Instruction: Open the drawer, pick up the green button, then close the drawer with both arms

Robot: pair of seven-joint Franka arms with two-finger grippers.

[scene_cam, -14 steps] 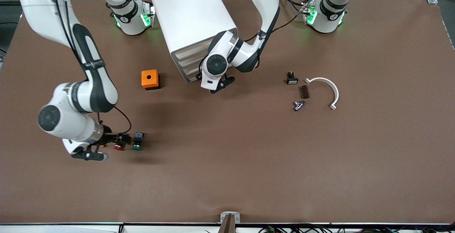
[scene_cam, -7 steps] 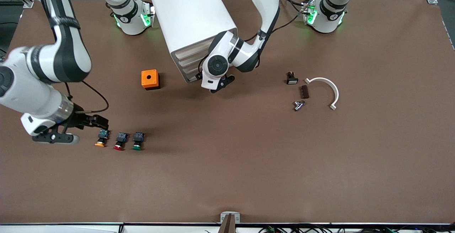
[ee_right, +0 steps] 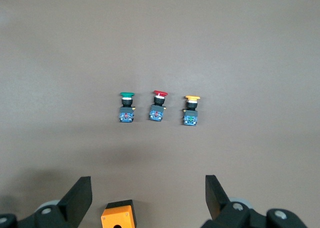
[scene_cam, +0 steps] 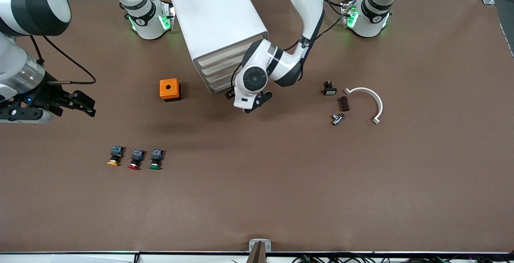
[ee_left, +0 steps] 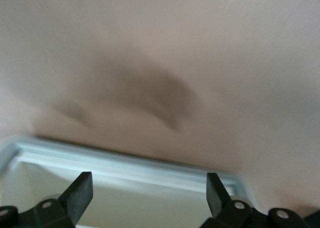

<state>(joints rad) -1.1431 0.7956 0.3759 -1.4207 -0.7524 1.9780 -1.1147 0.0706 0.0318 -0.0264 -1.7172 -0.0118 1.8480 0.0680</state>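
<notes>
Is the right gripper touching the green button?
Apart. The front view shows the right gripper raised clear of the green button; brown table separates them.

Brown tabletop. White cabinet, cream drawer fronts. Green-capped button, red-capped button, yellow-capped button, each black-bodied, blue-backed. Orange box, black hole. White curved bracket.

arms: glossy white | joints: black bands | bases: green lights | cables: black
</notes>
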